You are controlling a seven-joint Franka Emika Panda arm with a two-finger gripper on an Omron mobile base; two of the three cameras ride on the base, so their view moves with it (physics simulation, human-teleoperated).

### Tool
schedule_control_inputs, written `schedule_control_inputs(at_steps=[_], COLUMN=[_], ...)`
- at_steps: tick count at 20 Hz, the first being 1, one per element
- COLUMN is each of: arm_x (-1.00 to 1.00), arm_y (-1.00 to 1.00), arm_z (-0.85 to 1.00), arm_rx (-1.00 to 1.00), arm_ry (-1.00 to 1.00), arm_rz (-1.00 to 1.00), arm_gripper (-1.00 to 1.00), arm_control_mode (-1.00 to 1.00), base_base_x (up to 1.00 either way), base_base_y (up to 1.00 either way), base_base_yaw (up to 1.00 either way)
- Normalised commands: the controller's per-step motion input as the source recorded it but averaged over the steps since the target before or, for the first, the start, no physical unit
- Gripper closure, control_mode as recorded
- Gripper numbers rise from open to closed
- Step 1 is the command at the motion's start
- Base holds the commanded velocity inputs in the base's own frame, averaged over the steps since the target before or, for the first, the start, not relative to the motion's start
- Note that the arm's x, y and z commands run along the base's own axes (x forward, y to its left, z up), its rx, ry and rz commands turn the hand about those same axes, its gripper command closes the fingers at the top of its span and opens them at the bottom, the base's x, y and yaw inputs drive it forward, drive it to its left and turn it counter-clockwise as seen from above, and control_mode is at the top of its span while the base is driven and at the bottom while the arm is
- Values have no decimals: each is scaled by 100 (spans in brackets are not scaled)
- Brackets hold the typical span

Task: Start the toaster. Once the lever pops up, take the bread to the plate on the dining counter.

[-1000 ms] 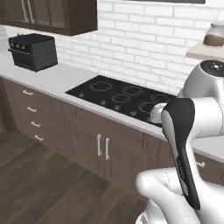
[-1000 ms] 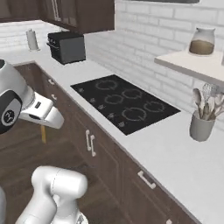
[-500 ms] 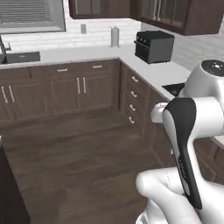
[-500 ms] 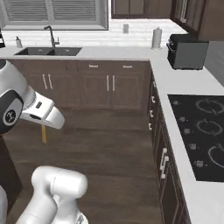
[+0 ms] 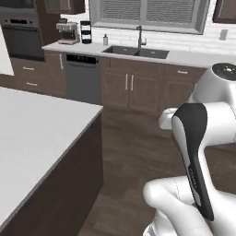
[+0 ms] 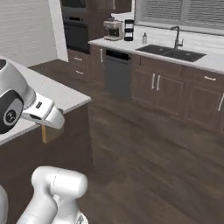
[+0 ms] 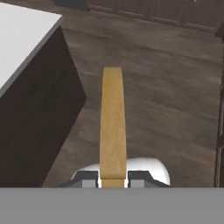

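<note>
Dark wood floor, one white dining counter point(image 5: 32, 138) left; one claw point(image 7: 113, 178) clamped on one bread point(image 7: 113, 127) slice.

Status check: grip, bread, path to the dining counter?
Gripper shut on bread, held edge-on. Dining counter close on the left. Only bare floor ahead.

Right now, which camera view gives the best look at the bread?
The hand view: the bread runs edge-on up the middle of the picture, a tan slice clamped between the fingers, over the dark wood floor. The right base view gives a tan corner hanging below the hand beside the dining counter.
</note>
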Motion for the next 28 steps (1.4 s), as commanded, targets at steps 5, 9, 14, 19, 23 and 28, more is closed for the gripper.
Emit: schedule_control_inputs(at_steps=[5,9,14,19,23,28], arm_x=[0,0,0,0,0,0], arm_y=[0,0,0,0,0,0], arm_z=[0,0,0,0,0,0], arm_rx=[0,0,0,0,0,0], arm_ry=[0,0,0,0,0,0], arm_rz=[0,0,0,0,0,0], arm_gripper=[100,100,100,100,100,100], arm_control_mode=[100,100,100,100,100,100], base_base_x=[-18,-19,-13,17,44,56], base_base_y=[0,0,11,100,100,100], base_base_yaw=[100,100,99,36,11,6])
